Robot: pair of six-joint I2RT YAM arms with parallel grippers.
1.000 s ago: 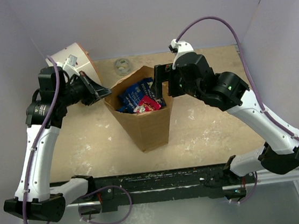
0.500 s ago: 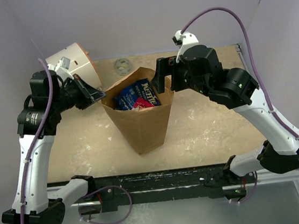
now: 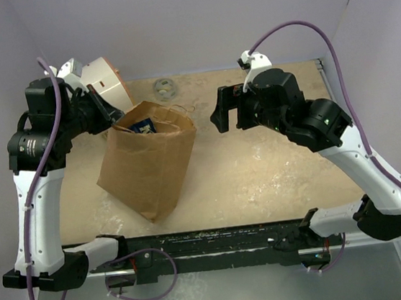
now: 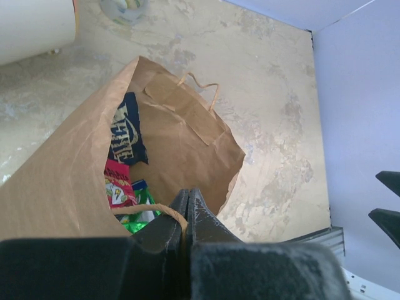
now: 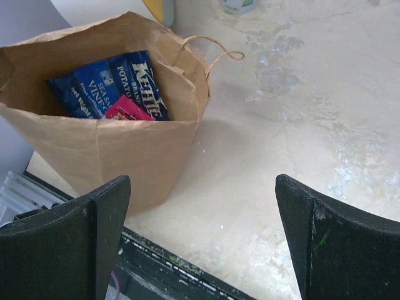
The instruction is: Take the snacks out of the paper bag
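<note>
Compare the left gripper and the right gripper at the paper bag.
The left gripper has its fingers pressed shut; the right gripper has its fingers spread wide. The left gripper pinches the paper bag, seemingly by its near twine handle; the right gripper holds nothing. The left gripper is at the bag's mouth; the right gripper hangs apart from it, over the table. Both have black fingers and face the bag.

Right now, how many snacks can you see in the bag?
3: a blue packet high inside the bag, a red packet below it, a green packet deepest. More may be hidden.
</note>
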